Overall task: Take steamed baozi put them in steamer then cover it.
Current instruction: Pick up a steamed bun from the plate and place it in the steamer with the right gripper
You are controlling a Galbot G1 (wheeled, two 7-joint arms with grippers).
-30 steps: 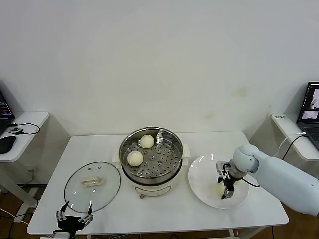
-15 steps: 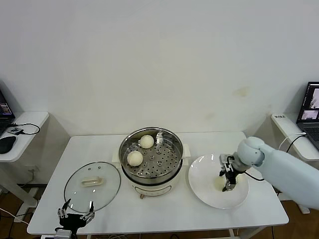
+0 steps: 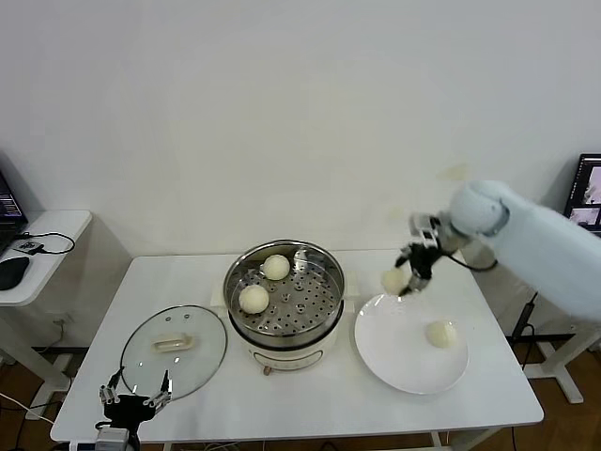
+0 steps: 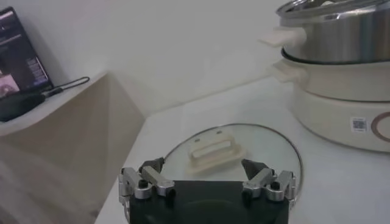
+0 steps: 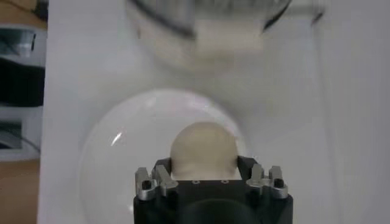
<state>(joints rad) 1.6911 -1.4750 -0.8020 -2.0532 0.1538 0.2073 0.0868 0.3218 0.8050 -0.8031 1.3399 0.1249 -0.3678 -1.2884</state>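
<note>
My right gripper (image 3: pixel 402 279) (image 5: pixel 203 164) is shut on a cream-white baozi (image 3: pixel 392 280) (image 5: pixel 203 149), held in the air above the far edge of the white plate (image 3: pixel 394 362), between plate and steamer. Another baozi (image 3: pixel 439 334) lies on the plate's right side. Two baozi (image 3: pixel 276 267) (image 3: pixel 254 299) rest on the perforated tray of the steel steamer (image 3: pixel 324 310) (image 4: pixel 341 36) at the table's middle. The glass cover (image 3: pixel 175 352) (image 4: pixel 280 155) with its cream handle lies flat at the front left. My left gripper (image 3: pixel 131 399) (image 4: pixel 204 176) hangs open just in front of it.
The steamer's cream base (image 4: pixel 341 115) has a handle tab facing the plate (image 5: pixel 228 38). Side shelves carry a cable and mouse (image 3: pixel 14 271) on the left and a laptop (image 3: pixel 587 197) on the right. The table's front edge (image 3: pixel 282 434) runs near the left gripper.
My right gripper has closed on a baozi on the plate and lifted it up and back toward the steamer. The left gripper has barely shifted.
</note>
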